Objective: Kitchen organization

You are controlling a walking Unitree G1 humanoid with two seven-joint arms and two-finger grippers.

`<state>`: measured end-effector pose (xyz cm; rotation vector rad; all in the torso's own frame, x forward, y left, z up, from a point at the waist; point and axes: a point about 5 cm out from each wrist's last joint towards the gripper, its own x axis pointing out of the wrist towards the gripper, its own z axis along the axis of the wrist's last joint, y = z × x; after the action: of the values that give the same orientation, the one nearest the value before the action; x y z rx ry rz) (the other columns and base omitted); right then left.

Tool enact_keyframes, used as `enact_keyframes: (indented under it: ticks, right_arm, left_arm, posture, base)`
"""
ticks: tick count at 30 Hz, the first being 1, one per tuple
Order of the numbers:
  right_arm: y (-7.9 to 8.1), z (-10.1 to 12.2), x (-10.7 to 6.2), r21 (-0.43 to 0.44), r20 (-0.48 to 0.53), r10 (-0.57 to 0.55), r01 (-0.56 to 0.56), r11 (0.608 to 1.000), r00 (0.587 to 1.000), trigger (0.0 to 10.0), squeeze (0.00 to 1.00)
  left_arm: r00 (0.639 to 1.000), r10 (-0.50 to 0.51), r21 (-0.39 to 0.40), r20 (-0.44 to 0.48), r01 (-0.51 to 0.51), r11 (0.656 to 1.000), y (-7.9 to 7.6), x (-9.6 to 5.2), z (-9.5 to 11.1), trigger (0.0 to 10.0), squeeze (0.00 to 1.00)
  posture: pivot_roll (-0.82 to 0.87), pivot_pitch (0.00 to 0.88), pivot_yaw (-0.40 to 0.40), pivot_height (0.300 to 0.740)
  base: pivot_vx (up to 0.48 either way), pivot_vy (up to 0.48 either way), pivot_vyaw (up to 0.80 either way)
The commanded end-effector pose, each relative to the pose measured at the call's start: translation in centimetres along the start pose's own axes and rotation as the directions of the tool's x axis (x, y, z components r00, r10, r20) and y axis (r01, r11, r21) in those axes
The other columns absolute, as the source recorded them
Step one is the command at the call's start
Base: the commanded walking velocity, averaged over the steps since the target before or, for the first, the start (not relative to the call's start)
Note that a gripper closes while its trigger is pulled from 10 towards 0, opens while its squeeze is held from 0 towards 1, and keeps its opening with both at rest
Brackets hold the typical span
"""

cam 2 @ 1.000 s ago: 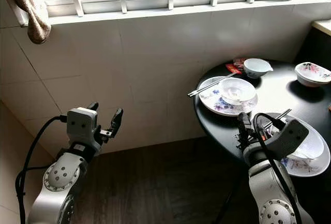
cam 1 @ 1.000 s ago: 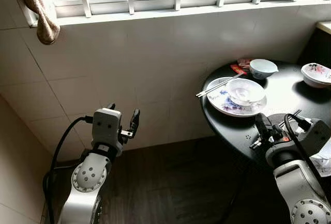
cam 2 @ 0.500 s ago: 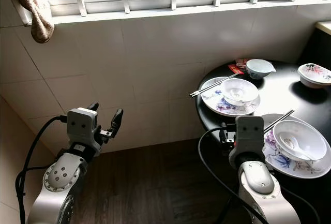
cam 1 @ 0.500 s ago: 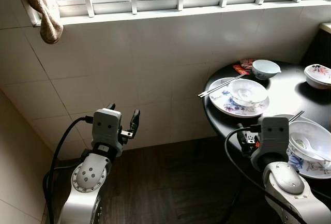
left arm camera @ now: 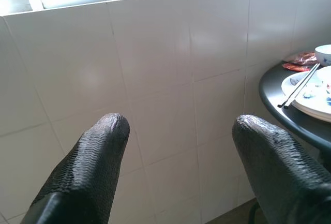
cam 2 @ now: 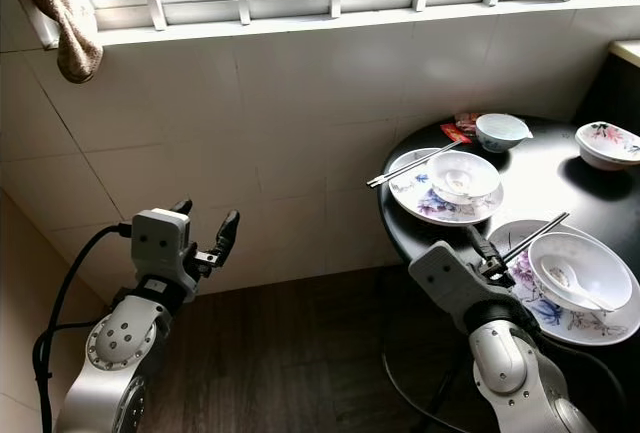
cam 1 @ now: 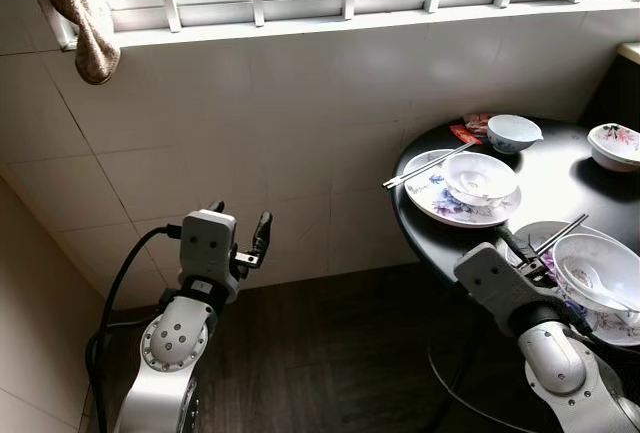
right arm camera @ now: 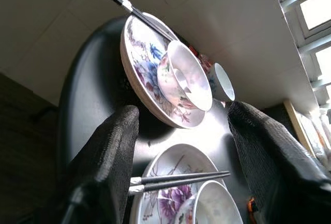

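Note:
A round black table (cam 1: 545, 198) stands at the right. On its far side a floral plate (cam 1: 430, 200) carries a white bowl (cam 1: 478, 178) and chopsticks (cam 1: 425, 166). The near floral plate (cam 1: 590, 325) bears a bowl (cam 1: 602, 268) with a spoon (cam 1: 590, 281) and a second pair of chopsticks (cam 1: 555, 236). My right gripper (cam 1: 518, 253) is open at the table's near edge, its fingers (right arm camera: 106, 162) pointing at those chopsticks (right arm camera: 181, 178), apart from them. My left gripper (cam 1: 240, 228) is open and raised before the tiled wall, holding nothing.
A small white bowl (cam 1: 512, 131) and a red packet (cam 1: 466, 131) lie at the table's back, and a floral bowl (cam 1: 615, 143) sits at the far right. A cloth (cam 1: 80, 23) hangs by the barred window. Dark wood floor (cam 1: 330, 353) spreads between my arms.
My right arm has turned and dropped, so its fingers now point over the table edge at the near plate's chopsticks. The left arm has stayed still.

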<state>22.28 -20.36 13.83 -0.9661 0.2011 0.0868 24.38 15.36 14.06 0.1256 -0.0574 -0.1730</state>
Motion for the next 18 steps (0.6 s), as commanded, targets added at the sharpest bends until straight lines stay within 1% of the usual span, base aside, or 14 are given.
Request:
enact_keyframes:
  ticks: [1, 4, 5, 6, 8, 12, 15, 18]
  right_arm:
    - [0.3, -0.3, -0.1, -0.02, -0.017, 0.04, -0.041, 0.999, 0.999, 10.0, 0.0]
    - [0.4, -0.6, -0.2, -0.029, -0.031, 0.056, -0.057, 0.998, 0.998, 10.0, 0.0]
    - [0.7, -0.7, -0.2, -0.011, -0.031, 0.075, -0.075, 0.997, 0.997, 10.0, 0.0]
    - [1.1, -0.5, -0.2, 0.004, -0.009, 0.111, -0.111, 0.994, 0.994, 10.0, 0.0]
    - [1.5, -0.1, -0.2, -0.003, 0.018, 0.138, -0.138, 0.99, 0.99, 10.0, 0.0]
    - [2.0, 0.1, 0.0, -0.013, 0.026, 0.171, -0.171, 0.985, 0.985, 10.0, 0.0]
    - [2.2, -0.7, 0.1, -0.073, -0.024, 0.21, -0.212, 0.975, 0.977, 10.0, 0.0]
    - [2.0, -1.6, 0.2, -0.105, -0.068, 0.225, -0.231, 0.967, 0.972, 10.0, 0.0]
  left_arm:
    - [1.0, 0.0, -0.008, -0.016, 0.0, 1.0, -0.1, 0.1, -0.3, 10.0, 0.0]
    - [1.0, 0.0, -0.01, -0.016, 0.0, 1.0, -0.1, 0.1, -0.3, 10.0, 0.0]
    - [1.0, -0.001, -0.01, -0.017, 0.001, 1.0, -0.1, 0.1, -0.3, 10.0, 0.0]
    - [1.0, -0.003, -0.012, -0.018, 0.003, 1.0, -0.2, 0.1, -0.3, 10.0, 0.0]
    - [1.0, -0.003, -0.012, -0.02, 0.003, 1.0, -0.2, 0.1, -0.3, 10.0, 0.0]
    - [1.0, -0.003, -0.013, -0.022, 0.003, 1.0, -0.3, 0.1, -0.3, 10.0, 0.0]
    - [1.0, -0.003, -0.014, -0.024, 0.003, 1.0, -0.3, 0.1, -0.3, 10.0, 0.0]
    - [1.0, -0.003, -0.015, -0.025, 0.003, 1.0, -0.3, 0.1, -0.3, 10.0, 0.0]
  posture:
    - [0.01, 0.0, -0.018, 0.74]
    - [0.01, 0.0, -0.019, 0.74]
    - [0.01, 0.0, -0.017, 0.74]
    - [0.01, 0.0, -0.015, 0.74]
    - [0.01, 0.0, -0.015, 0.74]
    - [0.01, 0.0, -0.013, 0.74]
    - [0.01, 0.0, -0.013, 0.74]
    - [0.01, 0.0, -0.015, 0.74]
  base:
    - [0.0, 0.0, 0.0]
    - [0.0, 0.0, 0.0]
    - [0.0, 0.0, 0.0]
    - [0.0, 0.0, 0.0]
    - [0.0, 0.0, 0.0]
    - [0.0, 0.0, 0.0]
    - [0.0, 0.0, 0.0]
    - [0.0, 0.0, 0.0]
